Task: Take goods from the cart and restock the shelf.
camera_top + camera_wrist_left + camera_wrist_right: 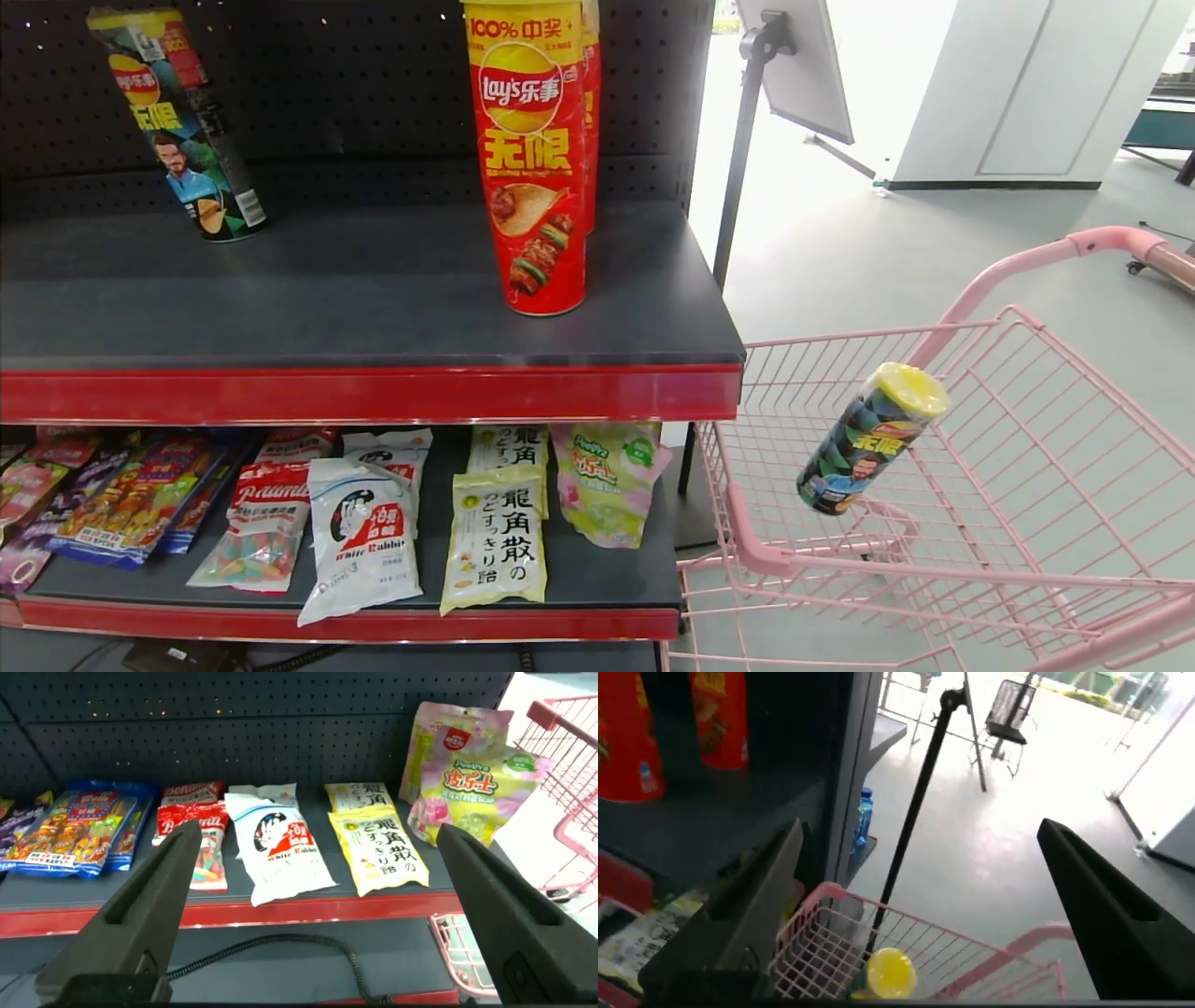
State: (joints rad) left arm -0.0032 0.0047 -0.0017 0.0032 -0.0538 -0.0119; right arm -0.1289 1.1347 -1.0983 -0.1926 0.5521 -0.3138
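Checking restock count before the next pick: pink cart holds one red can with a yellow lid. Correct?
Wrong colour. The can in the cart is dark, with a black-green pattern, not red; the head view shows it. One can with a yellow lid in the pink cart holds. The red cans stand on the top shelf.

2 red chip cans (537, 159), 2 dark green chip cans (868, 439), 1 pink cart (1111, 241). Lower shelf (373, 623) at 7 o'clock: 2 yellow lozenge bags (495, 541), 2 white candy bags (364, 541), 2 red gummy bags (266, 513).
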